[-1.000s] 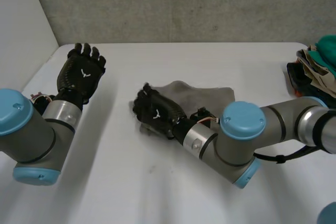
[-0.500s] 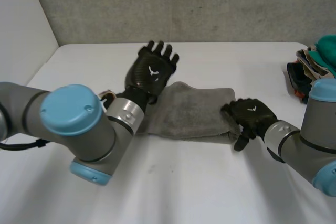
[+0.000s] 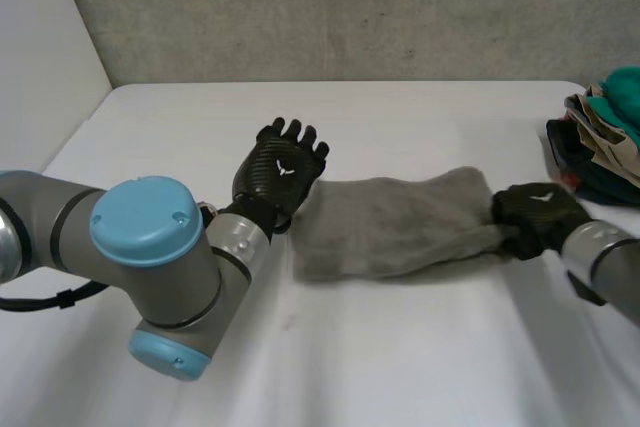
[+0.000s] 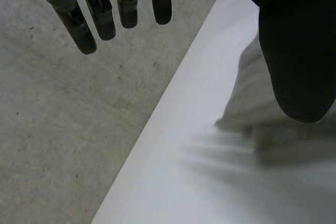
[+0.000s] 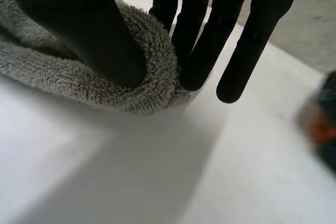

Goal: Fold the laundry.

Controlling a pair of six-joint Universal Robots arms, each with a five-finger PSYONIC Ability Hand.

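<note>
My right hand (image 3: pixel 535 215) pinches one end of the fuzzy grey terry towel (image 3: pixel 400 225); my left hand (image 3: pixel 278 172) is open at the other. If that pinch slips off the thick pile, the fold could slump.

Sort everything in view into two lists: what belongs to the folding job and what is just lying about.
In the job: grey towel; right hand, pinching one end of the towel; left hand, open beside the other end.
Lying about: pile of clothes at the edge of the white table, untouched, perhaps later laundry.
</note>
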